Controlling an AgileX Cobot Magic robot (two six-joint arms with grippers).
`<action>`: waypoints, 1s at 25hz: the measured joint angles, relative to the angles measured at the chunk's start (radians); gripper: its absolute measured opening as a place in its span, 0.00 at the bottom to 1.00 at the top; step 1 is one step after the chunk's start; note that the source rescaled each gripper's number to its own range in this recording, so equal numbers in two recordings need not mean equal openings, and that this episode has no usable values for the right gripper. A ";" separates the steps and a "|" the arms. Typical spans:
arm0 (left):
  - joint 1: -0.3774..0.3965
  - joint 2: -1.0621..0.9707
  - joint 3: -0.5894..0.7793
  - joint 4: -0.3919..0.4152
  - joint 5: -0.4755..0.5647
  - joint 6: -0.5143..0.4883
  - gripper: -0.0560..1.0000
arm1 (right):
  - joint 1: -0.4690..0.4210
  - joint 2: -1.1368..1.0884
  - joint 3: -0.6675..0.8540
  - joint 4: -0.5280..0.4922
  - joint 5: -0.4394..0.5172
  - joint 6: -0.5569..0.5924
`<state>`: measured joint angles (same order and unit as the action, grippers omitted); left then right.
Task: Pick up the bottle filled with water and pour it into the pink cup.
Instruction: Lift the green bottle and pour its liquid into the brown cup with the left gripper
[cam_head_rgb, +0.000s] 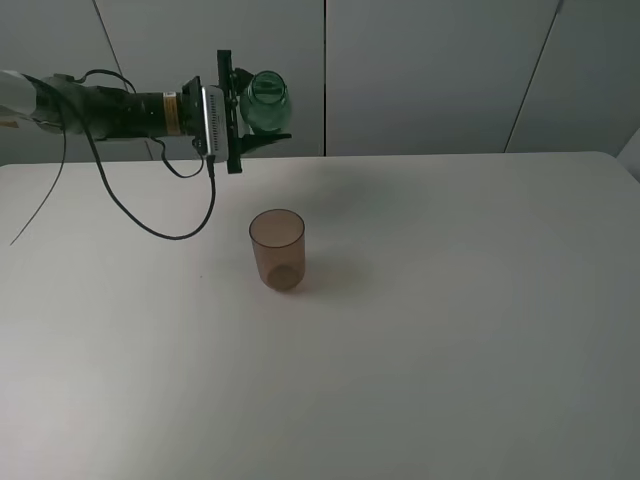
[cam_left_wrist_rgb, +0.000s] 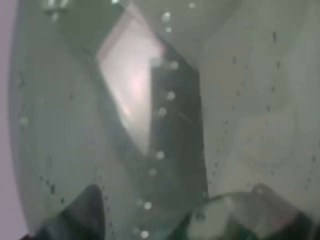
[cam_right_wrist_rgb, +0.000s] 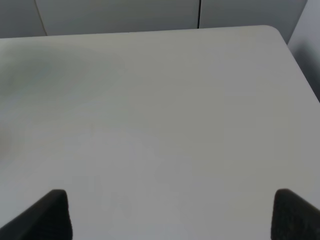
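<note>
White table (cam_head_rgb: 470, 390): matte, no markings
right gripper (cam_right_wrist_rgb: 172, 216): fingertips wide apart, nothing between them, hovering above the table
pink cup (cam_head_rgb: 277, 248): upright near table centre, translucent; can't tell if there's water in it
left gripper (cam_head_rgb: 250, 108): clamped on the bottle (cam_head_rgb: 268, 98), raised high, behind and slightly left of the cup, not above the rim
bottle state: green, tipped off upright; droplets on the wall in the wrist view
progress: pick-up done; my read is that moving over the cup and pouring remain
writing: none readable on bottle or cup
</note>
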<state>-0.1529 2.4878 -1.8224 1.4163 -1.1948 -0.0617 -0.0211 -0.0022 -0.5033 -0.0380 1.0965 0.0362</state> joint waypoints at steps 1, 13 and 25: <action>0.000 0.000 -0.002 0.002 0.000 0.022 0.05 | 0.000 0.000 0.000 0.000 0.000 0.000; -0.025 0.010 -0.002 -0.030 0.002 0.279 0.05 | 0.000 0.000 0.000 0.000 0.000 0.000; -0.035 0.080 -0.002 -0.032 0.008 0.480 0.05 | 0.000 0.000 0.000 0.000 0.000 0.000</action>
<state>-0.1875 2.5680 -1.8247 1.3844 -1.1868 0.4188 -0.0211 -0.0022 -0.5033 -0.0380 1.0965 0.0362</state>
